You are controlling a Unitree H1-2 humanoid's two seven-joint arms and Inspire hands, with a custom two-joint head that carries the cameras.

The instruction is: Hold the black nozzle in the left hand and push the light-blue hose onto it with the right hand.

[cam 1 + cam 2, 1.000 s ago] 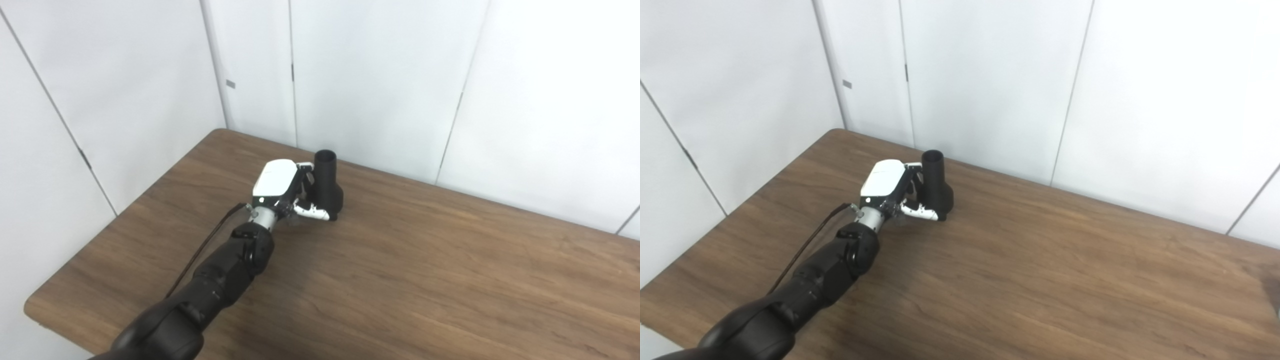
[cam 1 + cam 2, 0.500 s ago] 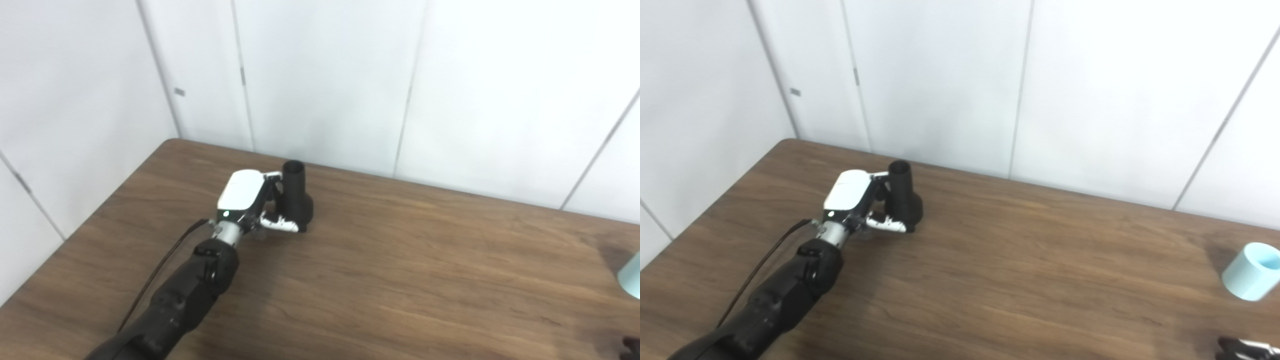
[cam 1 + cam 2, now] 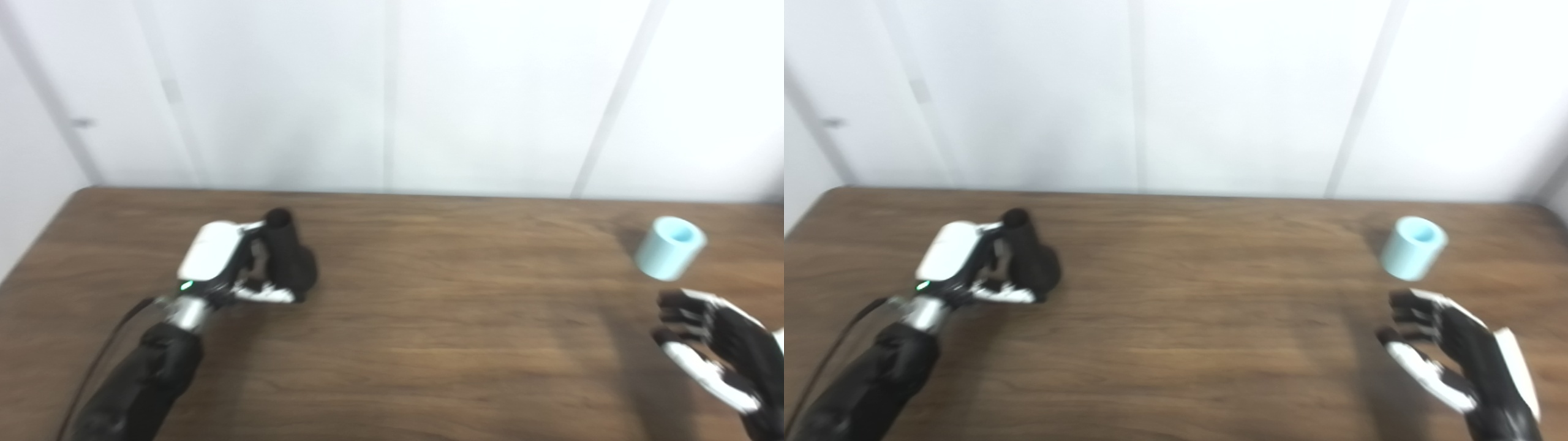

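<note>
The right hand (image 3: 1454, 355) is hovering with fingers spread, empty, near the upright light-blue hose (image 3: 1413, 247) on the table (image 3: 1200, 331); it should be wrapping the hose's side squarely. The left hand (image 3: 968, 266) is gripping the black nozzle (image 3: 1032, 257), well apart.

Motion blur smears both views; right hand (image 3: 719, 352) cut off.

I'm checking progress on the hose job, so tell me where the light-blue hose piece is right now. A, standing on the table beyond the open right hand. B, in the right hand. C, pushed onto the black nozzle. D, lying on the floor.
A: the light-blue hose stands on the table just beyond the open right hand, untouched, far from the black nozzle at the left hand.
</note>
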